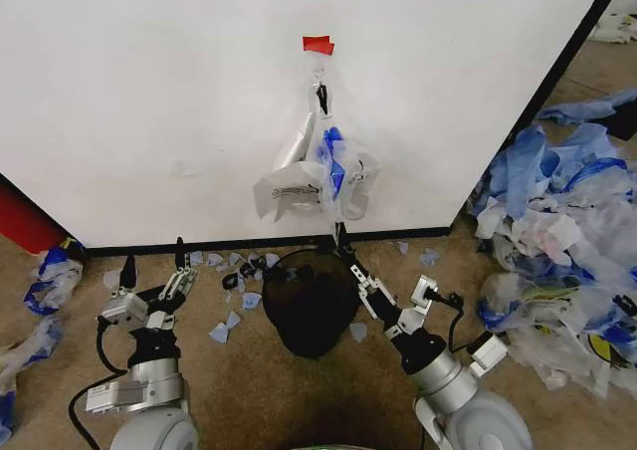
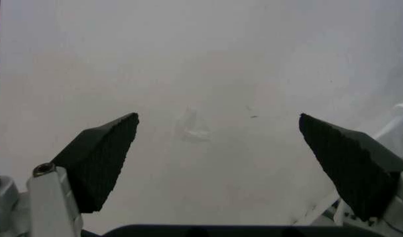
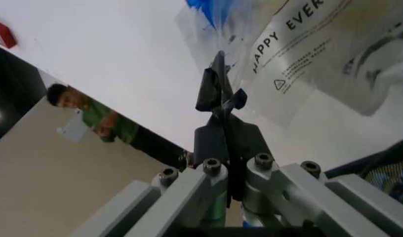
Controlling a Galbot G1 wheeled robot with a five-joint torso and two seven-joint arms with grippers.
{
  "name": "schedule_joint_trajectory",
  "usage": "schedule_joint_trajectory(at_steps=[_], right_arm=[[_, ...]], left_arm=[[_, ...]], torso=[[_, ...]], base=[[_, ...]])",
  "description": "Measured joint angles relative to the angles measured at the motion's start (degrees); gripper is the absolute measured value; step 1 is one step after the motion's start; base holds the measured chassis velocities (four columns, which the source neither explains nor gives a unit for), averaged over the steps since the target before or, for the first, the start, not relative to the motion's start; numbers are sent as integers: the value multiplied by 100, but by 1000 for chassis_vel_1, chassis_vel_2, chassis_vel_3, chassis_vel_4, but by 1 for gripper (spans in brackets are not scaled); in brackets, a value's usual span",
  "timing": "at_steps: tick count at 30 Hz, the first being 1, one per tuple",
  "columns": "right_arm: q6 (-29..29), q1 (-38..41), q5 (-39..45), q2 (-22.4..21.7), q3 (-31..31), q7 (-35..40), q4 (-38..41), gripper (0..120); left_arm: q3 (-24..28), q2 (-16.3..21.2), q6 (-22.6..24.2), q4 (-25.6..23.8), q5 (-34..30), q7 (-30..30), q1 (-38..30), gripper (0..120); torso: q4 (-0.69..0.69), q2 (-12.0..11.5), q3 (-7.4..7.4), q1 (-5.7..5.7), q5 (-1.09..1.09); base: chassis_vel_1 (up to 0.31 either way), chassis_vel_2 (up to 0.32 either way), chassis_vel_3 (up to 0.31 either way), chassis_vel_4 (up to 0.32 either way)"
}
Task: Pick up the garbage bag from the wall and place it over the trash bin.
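The garbage bag (image 1: 323, 176) hung lengthwise on the wall (image 1: 149, 92), at twelve o'clock from the nearer right gripper (image 1: 341, 239), jaws together; the left gripper (image 1: 154, 267) stood jaws apart.

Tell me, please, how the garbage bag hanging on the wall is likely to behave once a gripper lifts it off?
The garbage bag looks like thin, crumpled film drooping from the hook, so it is probably floppy and will sag rather than hold a shape. It seems very light, likely to sway or cling. The smooth plastic may slip between fingers, and could tear if it is pulled hard against the hook.
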Motion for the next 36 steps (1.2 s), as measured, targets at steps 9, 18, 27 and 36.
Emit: schedule_joint_trajectory(at_steps=[9,18,27,36], right_arm=[[72,-334,-294,-93,-103,69,161,0],[148,-684,-531,-212,-73,143,303,0],[187,-1011,-744,-183,-44,145,413,0],[230,-1246,-962,-307,-146,231,527,0]], left_arm=[[-5,14,0,-37,-3,-6,-1,97],[1,25,0,-47,-5,-8,7,97],[6,16,0,-47,-5,-8,3,97],[-14,-10,-2,-66,-2,-9,31,97]], torso=[[0,0,0,0,0],[0,0,0,0,0],[0,0,0,0,0],[0,0,0,0,0]], base=[[0,0,0,0],[0,0,0,0],[0,0,0,0],[0,0,0,0]])
